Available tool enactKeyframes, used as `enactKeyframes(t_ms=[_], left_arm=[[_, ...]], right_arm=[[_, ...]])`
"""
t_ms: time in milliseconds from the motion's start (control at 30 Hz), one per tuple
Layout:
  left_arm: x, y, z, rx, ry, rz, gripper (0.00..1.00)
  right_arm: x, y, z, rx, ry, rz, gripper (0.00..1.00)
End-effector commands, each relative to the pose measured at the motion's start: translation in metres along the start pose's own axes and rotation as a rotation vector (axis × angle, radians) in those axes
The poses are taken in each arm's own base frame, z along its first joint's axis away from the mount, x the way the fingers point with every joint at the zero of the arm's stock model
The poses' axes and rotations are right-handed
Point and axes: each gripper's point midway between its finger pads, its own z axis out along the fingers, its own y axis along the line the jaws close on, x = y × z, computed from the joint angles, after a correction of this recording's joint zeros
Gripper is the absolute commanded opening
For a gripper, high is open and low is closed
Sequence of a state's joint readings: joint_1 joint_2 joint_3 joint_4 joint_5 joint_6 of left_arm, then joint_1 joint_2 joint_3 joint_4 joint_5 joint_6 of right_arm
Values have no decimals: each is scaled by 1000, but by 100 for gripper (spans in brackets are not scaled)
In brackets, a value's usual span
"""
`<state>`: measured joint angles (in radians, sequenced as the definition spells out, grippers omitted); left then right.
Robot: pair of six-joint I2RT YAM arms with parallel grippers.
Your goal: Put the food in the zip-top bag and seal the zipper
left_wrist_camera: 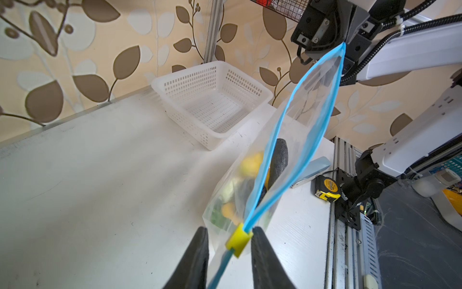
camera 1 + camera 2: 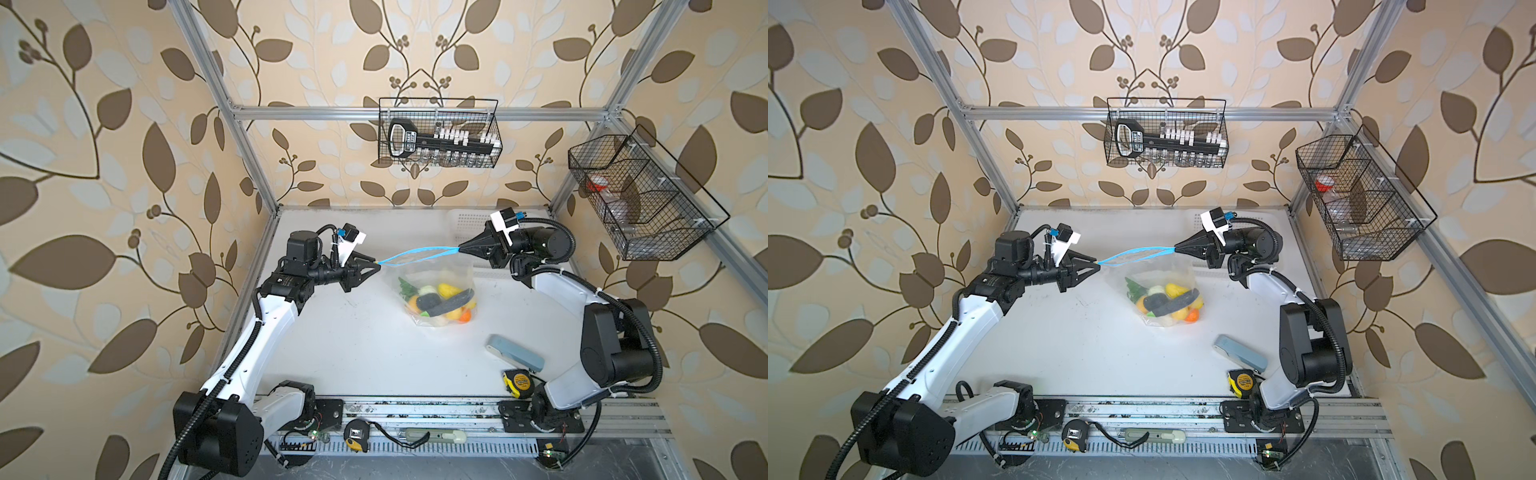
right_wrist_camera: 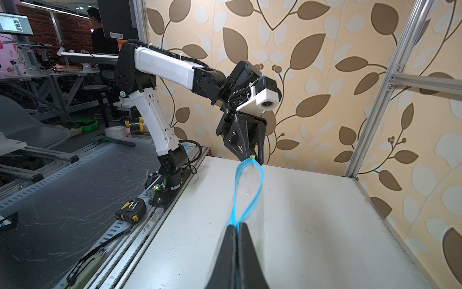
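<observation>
Left gripper (image 1: 230, 232): jaws parted astride the yellow slider (image 1: 239, 240). One finger is against it and a gap shows on the other side, so it is not clamped. Right gripper (image 3: 236, 226): clenched on the far end of the zipper (image 2: 390, 259).

The strip is stretched between the two grippers, its two halves bowed apart, so the mouth is unsealed. The zip-top bag (image 2: 432, 270) hangs below it. The food (image 2: 436, 301) is heaped in the bag's bottom, mid-table (image 2: 353, 340).

Beyond the bag:
- white basket (image 1: 186, 117) at the back
- pale blue case (image 2: 515, 353) and tape measure (image 2: 517, 383) by the right arm's base
</observation>
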<state>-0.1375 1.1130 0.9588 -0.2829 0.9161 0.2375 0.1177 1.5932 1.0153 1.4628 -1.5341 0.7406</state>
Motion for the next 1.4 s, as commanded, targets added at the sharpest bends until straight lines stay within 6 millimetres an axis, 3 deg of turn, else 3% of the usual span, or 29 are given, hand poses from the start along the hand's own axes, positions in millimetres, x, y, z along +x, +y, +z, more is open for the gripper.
enactKeyframes(t_ms=[0, 133, 367, 667, 1033, 1367], left_arm=[[-5, -14, -7, 21, -28, 51, 35], [-3, -13, -9, 8, -29, 59, 37], [-2, -13, -8, 16, -23, 50, 30], [3, -14, -10, -4, -21, 54, 33], [-4, -14, -9, 9, -13, 37, 1], [-6, -11, -18, -68, -4, 18, 0]], right_arm=[[-9, -2, -2, 3, -1, -54, 0], [-9, -3, -2, 7, -2, -53, 0], [-11, -5, -3, 13, -5, -56, 0], [-11, -8, -5, 23, -8, -53, 0], [-11, -9, -7, 31, -11, -54, 0], [-8, -9, -6, 27, -6, -40, 0]])
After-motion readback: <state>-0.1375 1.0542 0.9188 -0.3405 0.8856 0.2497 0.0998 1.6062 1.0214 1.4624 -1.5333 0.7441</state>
